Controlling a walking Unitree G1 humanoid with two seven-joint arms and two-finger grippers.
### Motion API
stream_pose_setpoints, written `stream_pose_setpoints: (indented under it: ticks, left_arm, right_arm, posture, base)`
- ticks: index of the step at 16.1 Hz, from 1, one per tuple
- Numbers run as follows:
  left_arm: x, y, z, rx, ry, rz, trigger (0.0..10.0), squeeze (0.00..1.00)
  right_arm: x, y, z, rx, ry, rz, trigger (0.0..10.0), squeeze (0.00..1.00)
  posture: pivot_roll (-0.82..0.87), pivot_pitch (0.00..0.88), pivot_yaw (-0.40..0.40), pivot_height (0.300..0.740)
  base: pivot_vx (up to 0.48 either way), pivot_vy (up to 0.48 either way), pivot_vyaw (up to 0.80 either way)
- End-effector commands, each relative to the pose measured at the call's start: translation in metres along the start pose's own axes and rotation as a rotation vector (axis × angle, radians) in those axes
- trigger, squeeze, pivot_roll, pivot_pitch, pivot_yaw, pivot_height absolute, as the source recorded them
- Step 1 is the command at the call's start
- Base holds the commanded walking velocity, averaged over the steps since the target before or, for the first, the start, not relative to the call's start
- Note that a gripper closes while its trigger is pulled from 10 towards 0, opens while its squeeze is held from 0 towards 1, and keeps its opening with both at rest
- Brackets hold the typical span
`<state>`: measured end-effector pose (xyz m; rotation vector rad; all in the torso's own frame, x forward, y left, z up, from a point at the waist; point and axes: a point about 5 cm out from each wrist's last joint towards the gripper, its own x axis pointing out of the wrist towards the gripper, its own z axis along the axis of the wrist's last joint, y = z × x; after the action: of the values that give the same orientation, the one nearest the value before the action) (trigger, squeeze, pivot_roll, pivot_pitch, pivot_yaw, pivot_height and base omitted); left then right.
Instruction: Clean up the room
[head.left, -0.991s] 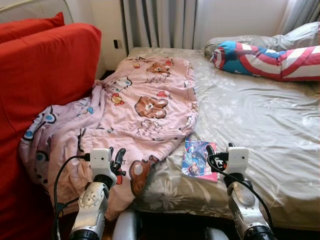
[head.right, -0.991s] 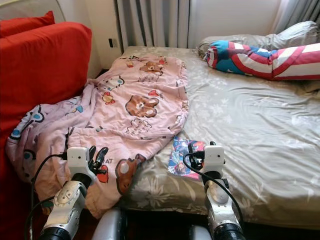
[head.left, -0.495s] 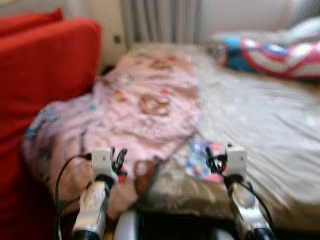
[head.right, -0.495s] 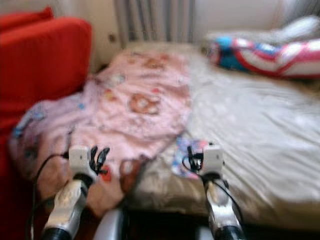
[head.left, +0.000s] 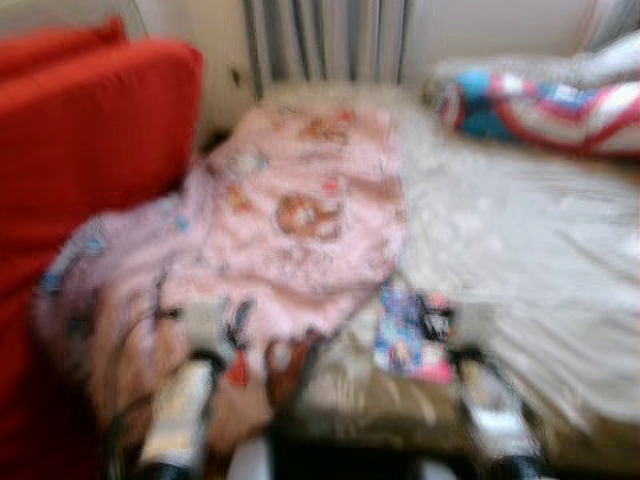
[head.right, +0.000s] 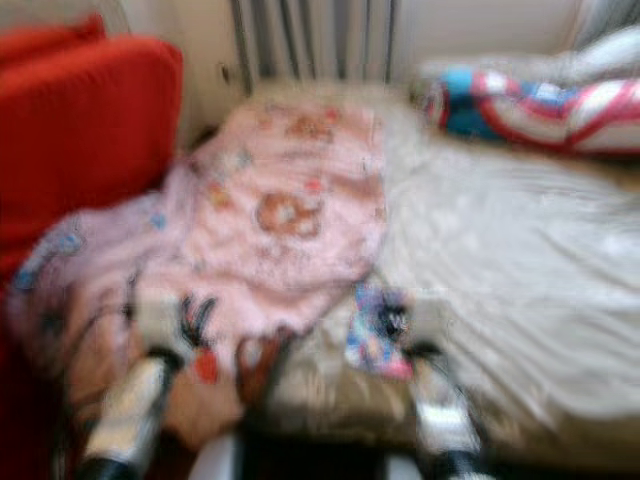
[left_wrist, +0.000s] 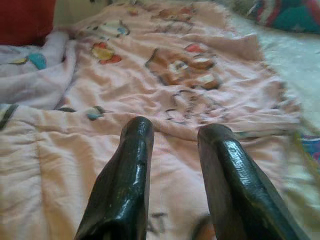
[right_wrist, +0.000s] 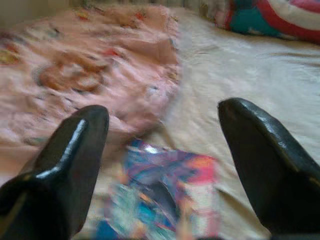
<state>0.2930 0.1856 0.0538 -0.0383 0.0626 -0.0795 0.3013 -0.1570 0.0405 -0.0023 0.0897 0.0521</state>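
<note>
1. The head views are smearing more heavily than half a second ago, and the whole scene is shifting slightly, so the camera is moving; the things on the bed are not changing place. In my judgement the robot is stepping closer to the bed, and no tidying grasp has begun yet.
2. The colourful glossy booklet (head.left: 408, 330) is lying flat on the grey flower-patterned bed sheet (head.left: 520, 250), near the bed's front edge, just beside the hem of the pink quilted bear-print blanket (head.left: 300, 210), which is spilling off the bed's left side towards the red fabric sofa (head.left: 90, 140).
3. A red, white and blue striped cushion (head.left: 545, 105) is resting at the bed's far right corner.
4. The right end effector (right_wrist: 165, 165) is hovering over the booklet with its two black fingers spread wide apart, holding nothing.
5. The left end effector (left_wrist: 172, 170) is hanging over the blanket, its fingers a narrow gap apart, gripping nothing.
6. The wrist views are giving sharper detail than the blurred head views: the right one is framing the booklet between the fingers, and the left one is showing the blanket's creases and bear print.
</note>
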Motion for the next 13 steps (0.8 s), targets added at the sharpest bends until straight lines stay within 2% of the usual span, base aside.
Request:
stream_pose_setpoints:
  ticks: [1,3,6,13]
  left_arm:
    - [0.003,-0.007,0.004,-0.006,-0.020,-0.017,10.0,0.00]
    - [0.002,-0.008,0.004,-0.012,-0.020,-0.027,10.0,0.00]
    - [0.002,-0.008,0.004,-0.007,-0.020,-0.027,10.0,0.00]
    - [0.002,-0.008,0.006,-0.003,-0.026,-0.032,10.0,0.00]
  right_arm:
    - [-0.003,-0.013,-0.006,-0.003,0.036,-0.041,10.0,0.00]
    - [-0.005,-0.022,-0.012,0.024,0.077,-0.102,10.0,0.00]
    - [-0.006,-0.027,-0.015,0.037,0.101,-0.133,10.0,0.00]
    - [-0.002,-0.027,-0.021,0.054,0.186,-0.118,10.0,0.00]
  posture:
    - [-0.02,0.019,0.026,0.598]
    - [-0.02,0.022,0.027,0.598]
    - [-0.02,0.022,0.027,0.598]
    - [-0.01,0.036,0.032,0.598]
  base:
    - [0.000,0.000,0.00]
    - [0.142,0.000,0.00]
    - [0.386,0.000,0.00]
    - [0.385,0.000,0.00]
